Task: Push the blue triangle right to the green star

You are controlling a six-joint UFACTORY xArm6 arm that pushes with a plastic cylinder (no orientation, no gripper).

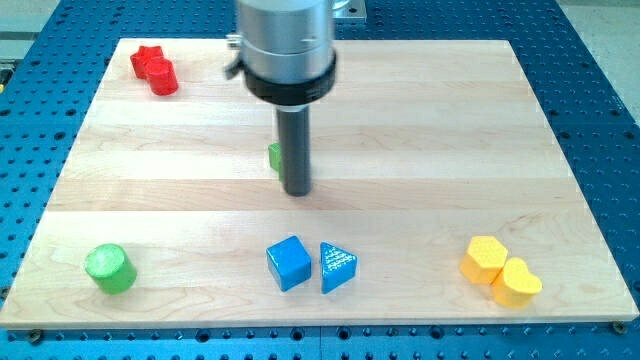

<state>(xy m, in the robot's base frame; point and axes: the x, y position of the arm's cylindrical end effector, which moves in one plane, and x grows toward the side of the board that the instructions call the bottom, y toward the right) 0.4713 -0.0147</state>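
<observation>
So there's no pincer on this arm to call wide, narrow or holding anything — it just ends in a straight dark rod, and my tip (297,191) is down on the wooden board (420,120) around the middle. Nothing is gripped.

The big hidden item: a green block (273,155) peeks out from behind the rod, just to the view's left of it and a bit above my tip. Only a small sliver shows, so I can't make out its shape, and I can't tell whether the rod is touching it or just standing in front of it.

The blue triangle (337,266) sits below my tip, slightly to the view's right, near the board's bottom edge and clearly apart from the tip. Just beside it on the view's left is a blue cube (289,263) — they look very close, maybe touching at the corner, hard to say.

Far to the tip's lower left there's a green cylinder (109,268). Up at the top left, well away from the tip, two red blocks (154,69) are pressed together; their shapes are hard to read. Lower right of the tip, two yellow blocks (500,271) sit touching — one looks hexagonal, the other a bit heart-like.

The arm's metal housing (285,45) is cut off by the view's top.
</observation>
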